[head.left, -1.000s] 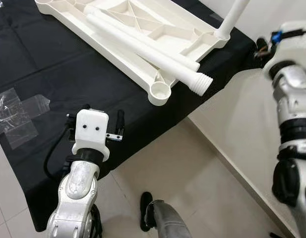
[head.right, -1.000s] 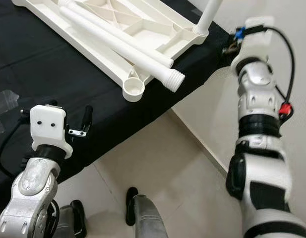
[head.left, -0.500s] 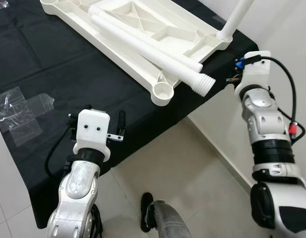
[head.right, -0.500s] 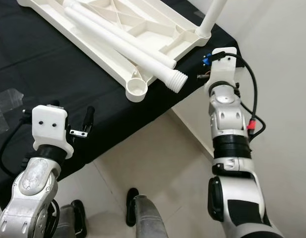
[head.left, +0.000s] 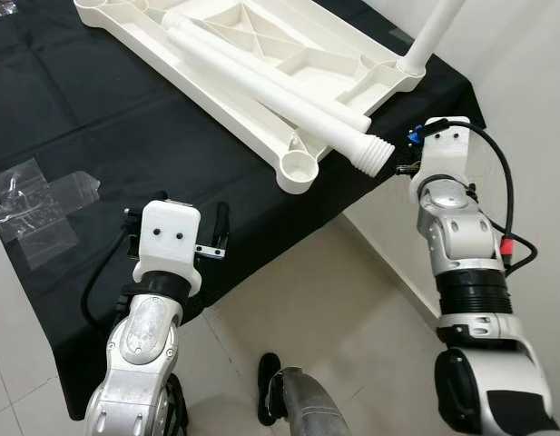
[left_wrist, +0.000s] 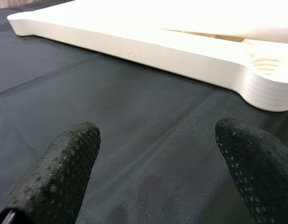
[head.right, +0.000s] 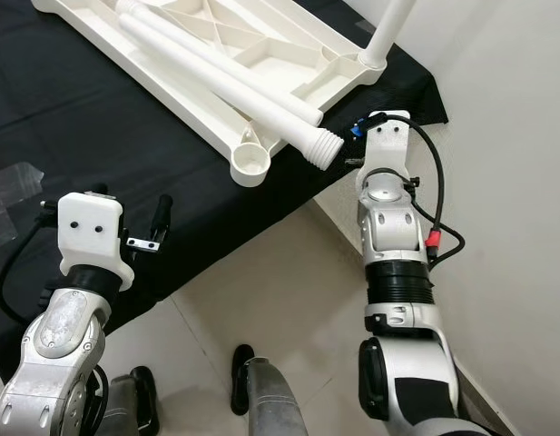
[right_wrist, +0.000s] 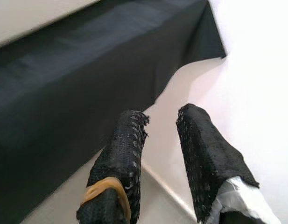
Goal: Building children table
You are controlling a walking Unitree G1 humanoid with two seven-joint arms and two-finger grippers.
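The white plastic tabletop point(head.left: 261, 64) lies upside down on a black cloth point(head.left: 98, 136), its ribbed underside up and a round threaded socket point(head.left: 295, 168) at the near corner. Two loose white legs point(head.left: 270, 86) rest across it — the nearer one ends in a screw thread point(head.left: 375, 156) that juts past the edge — and a third leg point(head.left: 432, 32) stands upright in the far corner socket. The left gripper point(left_wrist: 158, 154) hovers low over the cloth, its fingers point(left_wrist: 64, 163) spread well apart and holding nothing; its wrist view shows the tabletop's side wall and the grooves inside the socket. The right gripper point(right_wrist: 160, 140) sits just beside the threaded end, fingers a little apart and empty — its wrist view looks past the cloth's hanging corner to the pale floor. A clear plastic bag point(head.left: 34, 204) lies flat on the cloth.
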